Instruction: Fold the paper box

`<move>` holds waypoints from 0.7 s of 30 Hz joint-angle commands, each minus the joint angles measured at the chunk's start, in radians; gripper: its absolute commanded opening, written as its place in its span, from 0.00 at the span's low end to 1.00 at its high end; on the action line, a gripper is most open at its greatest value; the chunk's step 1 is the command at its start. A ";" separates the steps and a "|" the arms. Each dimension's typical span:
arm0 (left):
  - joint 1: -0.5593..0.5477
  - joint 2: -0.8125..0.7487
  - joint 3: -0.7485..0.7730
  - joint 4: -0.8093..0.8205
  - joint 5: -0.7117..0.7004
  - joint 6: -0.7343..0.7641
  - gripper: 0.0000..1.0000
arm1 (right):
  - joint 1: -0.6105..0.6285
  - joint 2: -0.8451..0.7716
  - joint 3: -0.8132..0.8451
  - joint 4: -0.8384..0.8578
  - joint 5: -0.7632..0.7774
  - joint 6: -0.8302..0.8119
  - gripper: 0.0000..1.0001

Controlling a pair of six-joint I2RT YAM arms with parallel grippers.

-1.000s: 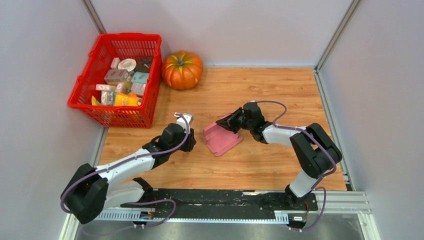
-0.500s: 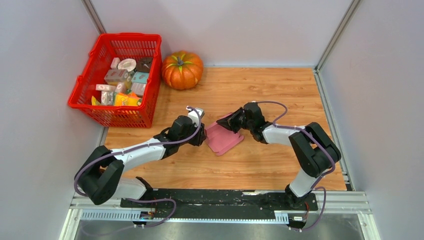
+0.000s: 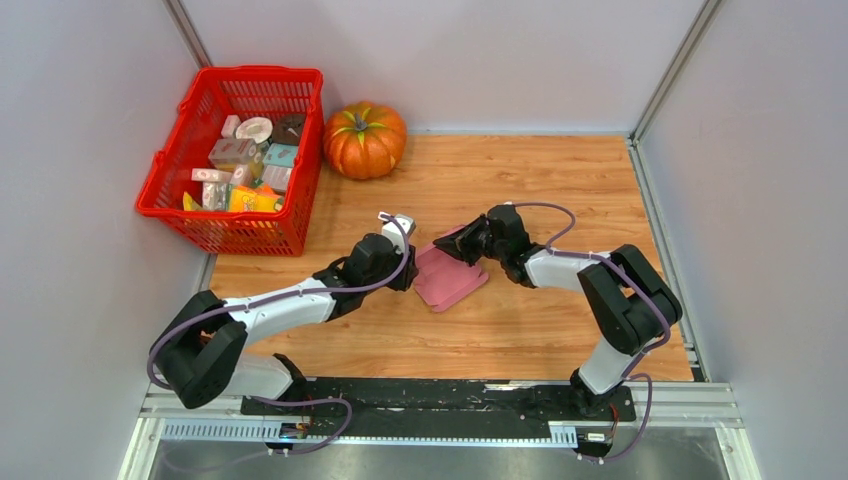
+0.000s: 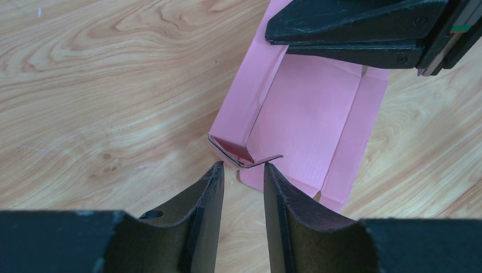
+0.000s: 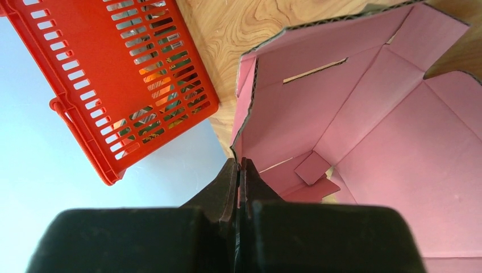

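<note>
The pink paper box (image 3: 446, 274) lies partly folded on the wooden table, mid-table. In the left wrist view it (image 4: 307, 114) shows a raised left wall and a small bent corner flap just ahead of my fingertips. My left gripper (image 3: 403, 270) (image 4: 243, 168) is open with a narrow gap, at the box's near left corner, holding nothing. My right gripper (image 3: 470, 243) (image 5: 241, 164) is shut on the box's far wall edge, pinching the card (image 5: 364, 114) between its jaws.
A red basket (image 3: 235, 150) of small packages stands at the back left, also in the right wrist view (image 5: 113, 74). An orange pumpkin (image 3: 364, 139) sits beside it. Grey walls enclose the table on the left, the back and the right.
My left arm has moved a little to the right until its gripper is at the box's left corner. The right gripper keeps its hold; the box has barely shifted.
</note>
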 commanded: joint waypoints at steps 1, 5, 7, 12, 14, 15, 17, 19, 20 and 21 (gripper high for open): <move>-0.001 0.001 0.033 0.011 -0.028 -0.024 0.41 | 0.007 -0.007 -0.016 0.016 0.005 0.012 0.00; -0.003 0.051 0.042 0.039 -0.059 -0.032 0.40 | 0.008 -0.014 -0.037 0.028 0.015 0.030 0.00; -0.007 0.050 0.038 0.054 -0.102 -0.040 0.40 | 0.013 -0.020 -0.046 0.036 0.028 0.036 0.00; -0.016 0.057 0.033 0.099 -0.200 -0.044 0.36 | 0.031 -0.046 -0.112 0.102 0.090 0.029 0.00; -0.033 0.062 0.030 0.112 -0.231 -0.044 0.36 | 0.037 -0.048 -0.132 0.143 0.101 0.038 0.00; -0.039 0.065 0.030 0.117 -0.252 -0.044 0.36 | 0.039 -0.047 -0.137 0.148 0.105 0.042 0.00; -0.052 0.080 0.033 0.122 -0.275 -0.043 0.36 | 0.043 -0.043 -0.154 0.174 0.107 0.050 0.00; -0.075 0.091 0.041 0.125 -0.324 -0.041 0.36 | 0.049 -0.045 -0.171 0.206 0.117 0.066 0.00; -0.082 0.102 0.042 0.123 -0.349 -0.041 0.36 | 0.053 -0.054 -0.172 0.209 0.122 0.069 0.00; -0.095 0.108 0.047 0.120 -0.393 -0.043 0.35 | 0.057 -0.060 -0.177 0.209 0.130 0.070 0.00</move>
